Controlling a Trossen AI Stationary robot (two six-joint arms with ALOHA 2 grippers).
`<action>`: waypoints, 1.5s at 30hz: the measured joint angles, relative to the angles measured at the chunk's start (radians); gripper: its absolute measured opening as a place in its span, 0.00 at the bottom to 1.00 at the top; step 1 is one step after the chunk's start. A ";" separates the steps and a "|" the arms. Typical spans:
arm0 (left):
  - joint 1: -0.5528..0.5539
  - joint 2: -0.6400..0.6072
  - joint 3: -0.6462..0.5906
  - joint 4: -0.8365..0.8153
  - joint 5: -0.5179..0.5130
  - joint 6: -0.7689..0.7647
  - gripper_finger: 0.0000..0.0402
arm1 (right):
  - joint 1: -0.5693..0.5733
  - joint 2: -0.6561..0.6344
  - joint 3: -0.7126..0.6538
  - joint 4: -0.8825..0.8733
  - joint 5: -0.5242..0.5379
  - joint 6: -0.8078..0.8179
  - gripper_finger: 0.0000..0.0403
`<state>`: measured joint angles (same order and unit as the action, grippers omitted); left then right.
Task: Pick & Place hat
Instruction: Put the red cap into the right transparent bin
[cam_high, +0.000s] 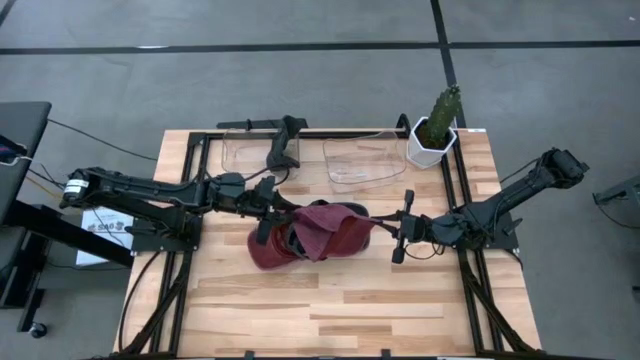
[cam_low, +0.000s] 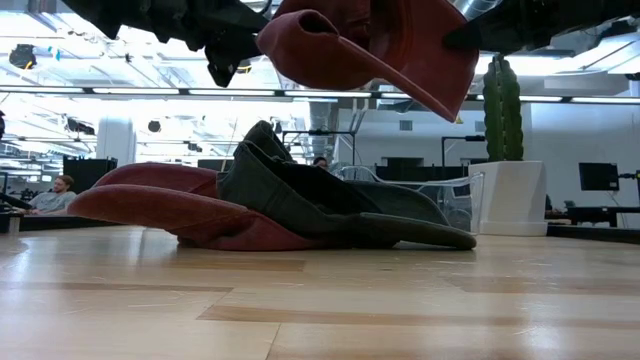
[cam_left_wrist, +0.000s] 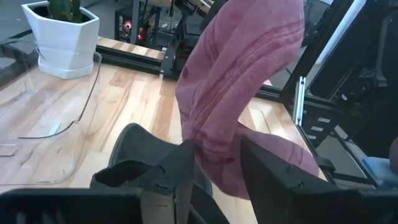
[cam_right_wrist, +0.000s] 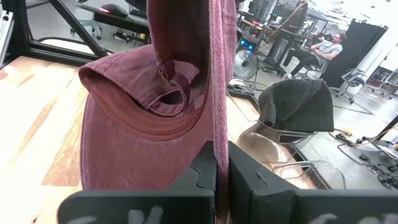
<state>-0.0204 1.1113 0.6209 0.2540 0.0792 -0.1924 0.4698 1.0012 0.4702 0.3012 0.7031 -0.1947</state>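
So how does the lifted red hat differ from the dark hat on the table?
The red hat hangs in the air, pinched by the right gripper; the dark hat lies on the table. The red hat is stretched and draped, the dark hat crumpled low, resting on another red hat. Both are soft fabric caps.

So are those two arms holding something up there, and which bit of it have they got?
One is: a red hat, lifted between them. The right gripper pinches its edge; the left gripper is still part open around its fabric.
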 joint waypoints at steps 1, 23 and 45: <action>0.000 0.005 0.000 0.009 0.000 0.000 0.32 | 0.000 0.000 0.000 0.000 0.000 0.000 0.00; 0.022 0.016 0.000 0.089 -0.026 0.001 0.02 | 0.000 0.000 0.000 0.000 0.001 0.003 0.06; -0.021 0.017 0.000 0.242 -0.026 -0.034 0.02 | -0.001 0.002 0.000 -0.026 0.033 0.011 0.27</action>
<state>-0.0414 1.1278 0.6209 0.4963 0.0528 -0.2268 0.4690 1.0031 0.4702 0.2756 0.7365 -0.1835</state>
